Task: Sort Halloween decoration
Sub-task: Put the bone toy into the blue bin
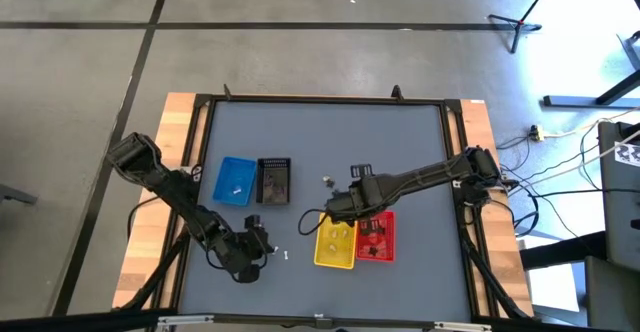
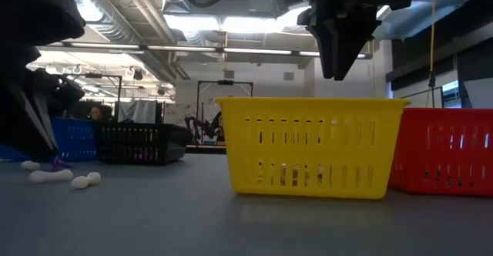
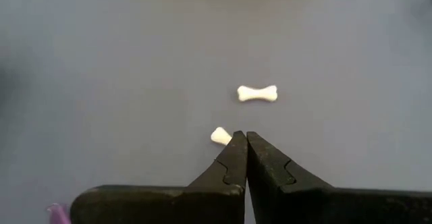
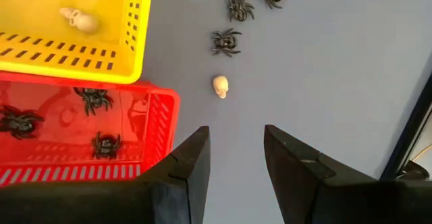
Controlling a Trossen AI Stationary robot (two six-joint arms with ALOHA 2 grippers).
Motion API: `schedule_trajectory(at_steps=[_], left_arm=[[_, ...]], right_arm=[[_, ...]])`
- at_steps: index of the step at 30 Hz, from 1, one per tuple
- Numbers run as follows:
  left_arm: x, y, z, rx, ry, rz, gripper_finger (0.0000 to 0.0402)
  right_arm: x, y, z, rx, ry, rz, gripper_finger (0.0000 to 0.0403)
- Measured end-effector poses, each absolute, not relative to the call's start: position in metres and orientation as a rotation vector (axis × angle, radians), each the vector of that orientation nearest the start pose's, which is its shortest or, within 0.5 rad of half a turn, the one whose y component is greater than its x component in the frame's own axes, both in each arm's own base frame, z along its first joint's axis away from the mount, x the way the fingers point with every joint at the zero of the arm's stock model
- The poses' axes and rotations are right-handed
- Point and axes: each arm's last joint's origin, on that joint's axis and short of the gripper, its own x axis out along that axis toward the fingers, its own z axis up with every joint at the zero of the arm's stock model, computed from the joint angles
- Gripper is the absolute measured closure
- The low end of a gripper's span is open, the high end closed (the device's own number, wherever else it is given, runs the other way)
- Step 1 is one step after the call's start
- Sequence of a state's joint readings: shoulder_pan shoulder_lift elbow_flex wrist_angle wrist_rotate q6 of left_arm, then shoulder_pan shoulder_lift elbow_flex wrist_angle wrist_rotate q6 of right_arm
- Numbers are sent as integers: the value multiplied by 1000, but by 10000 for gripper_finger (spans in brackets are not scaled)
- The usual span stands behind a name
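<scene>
Grey table [image 1: 330, 142]: your left claw [image 3: 241, 137], pressed together, touches a white bone [image 3: 221, 137]; your right claw [image 4: 236, 140] hangs spread above the bare table.

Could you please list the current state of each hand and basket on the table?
Left hand: shut, holding nothing, by a small white bone.
Right hand: open, empty, hanging above the grey table.
Yellow mesh plastic basket: upright, holds a pale skull.
Red mesh plastic basket: upright, holds black spiders.
</scene>
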State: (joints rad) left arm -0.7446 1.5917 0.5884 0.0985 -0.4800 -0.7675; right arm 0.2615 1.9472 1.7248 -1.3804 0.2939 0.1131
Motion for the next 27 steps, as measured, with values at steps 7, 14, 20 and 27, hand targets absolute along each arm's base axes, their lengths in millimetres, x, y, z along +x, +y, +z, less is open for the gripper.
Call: schedule_trajectory(at_steps=[7, 14, 20, 27], left_arm=[[208, -167, 120, -354, 776, 94, 395], [209, -166, 121, -417, 774, 121, 335], [210, -167, 115, -399, 776, 140, 299], [212, -169, 105, -383, 782, 153, 296]], right_arm=[[356, 87, 258, -350, 1531, -112, 265], [356, 87, 258, -350, 1531, -112, 265], [356, 87, 258, -350, 1531, -112, 265], [356, 87, 258, -349, 1531, -112, 265]])
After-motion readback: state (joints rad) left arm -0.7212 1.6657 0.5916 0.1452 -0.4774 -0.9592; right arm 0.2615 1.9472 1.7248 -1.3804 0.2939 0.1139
